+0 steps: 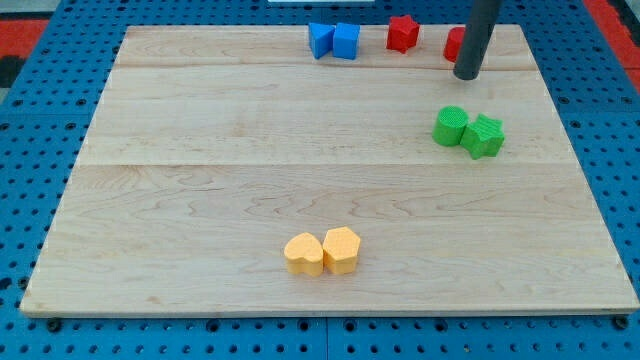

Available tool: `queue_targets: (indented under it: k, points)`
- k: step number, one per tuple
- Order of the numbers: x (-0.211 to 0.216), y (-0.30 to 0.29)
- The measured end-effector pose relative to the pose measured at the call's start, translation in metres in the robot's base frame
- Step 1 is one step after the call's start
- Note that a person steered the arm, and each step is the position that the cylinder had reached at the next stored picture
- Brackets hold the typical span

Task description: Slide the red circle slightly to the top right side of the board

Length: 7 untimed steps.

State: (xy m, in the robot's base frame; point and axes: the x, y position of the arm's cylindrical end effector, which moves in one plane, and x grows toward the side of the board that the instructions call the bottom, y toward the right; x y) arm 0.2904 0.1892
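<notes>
The red circle [455, 43] sits near the board's top right edge, partly hidden behind my rod. My tip [466, 75] rests on the board just below and slightly right of the red circle, close to it or touching it. A red star-shaped block [402, 33] lies left of the circle at the top edge.
Two blue blocks [333, 40] sit side by side at the top centre. A green circle [450, 126] and a green star [485, 136] touch at the right. Two yellow blocks [322, 251] touch at the bottom centre. The wooden board [200, 180] lies on a blue pegboard.
</notes>
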Motion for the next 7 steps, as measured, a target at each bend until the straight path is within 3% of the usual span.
queue_targets:
  k: [2, 4, 5, 7]
  points:
    - [-0.033, 0.019]
    - [-0.021, 0.038]
    - [0.005, 0.025]
    - [0.010, -0.085]
